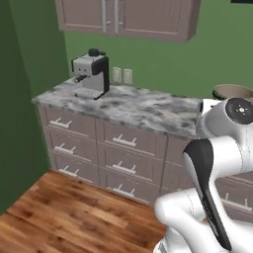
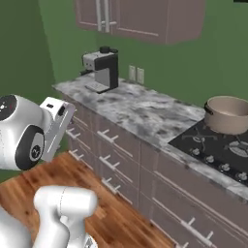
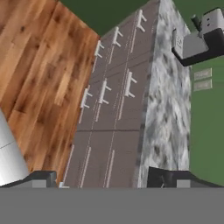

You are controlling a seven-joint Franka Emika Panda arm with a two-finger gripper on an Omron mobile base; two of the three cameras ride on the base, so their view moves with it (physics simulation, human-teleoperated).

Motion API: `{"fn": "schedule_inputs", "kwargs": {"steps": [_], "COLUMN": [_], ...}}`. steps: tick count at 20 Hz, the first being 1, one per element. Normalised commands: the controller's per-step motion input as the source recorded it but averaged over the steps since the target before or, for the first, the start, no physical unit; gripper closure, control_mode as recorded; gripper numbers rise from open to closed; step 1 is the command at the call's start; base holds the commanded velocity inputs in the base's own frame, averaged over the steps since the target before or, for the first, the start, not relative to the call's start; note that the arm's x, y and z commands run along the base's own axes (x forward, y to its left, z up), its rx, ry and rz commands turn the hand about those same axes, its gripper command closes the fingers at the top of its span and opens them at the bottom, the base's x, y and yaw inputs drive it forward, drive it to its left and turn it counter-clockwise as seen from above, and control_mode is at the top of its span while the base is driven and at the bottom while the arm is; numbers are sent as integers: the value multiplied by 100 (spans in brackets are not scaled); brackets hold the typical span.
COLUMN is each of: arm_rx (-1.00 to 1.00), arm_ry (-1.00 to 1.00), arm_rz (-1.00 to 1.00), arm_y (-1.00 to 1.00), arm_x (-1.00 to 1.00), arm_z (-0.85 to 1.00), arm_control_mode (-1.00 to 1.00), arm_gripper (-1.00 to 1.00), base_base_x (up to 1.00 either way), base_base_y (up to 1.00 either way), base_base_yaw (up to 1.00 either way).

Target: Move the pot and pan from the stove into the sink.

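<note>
You are in a home kitchen. A grey marbled counter (image 2: 145, 114) runs along a green wall (image 1: 163, 64), above rows of brown drawers (image 1: 123, 148) with silver bar handles. Matching wall cabinets (image 1: 128, 17) hang overhead. A coffee machine (image 1: 91, 73) stands on the counter near the corner, just beside two wall outlets (image 1: 122, 75). At the counter's right end, a black stove (image 2: 218, 150) with grated burners and front knobs is set in; a beige pot (image 2: 227, 115) sits on it. The floor (image 1: 74, 212) is wood plank.
</note>
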Motion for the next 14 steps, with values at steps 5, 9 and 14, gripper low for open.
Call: {"fn": "schedule_inputs", "kwargs": {"steps": [5,9,14], "arm_rx": [0,0,0], "arm_ry": [0,0,0], "arm_rz": [0,0,0], "arm_y": [0,0,0], "arm_x": [0,0,0], "arm_z": [0,0,0], "arm_control_mode": [100,100,100], "arm_gripper": [-100,-100,-100], "base_base_x": [8,9,8], "base_base_y": [0,0,0], "base_base_yaw": [-46,-46,-46]}}
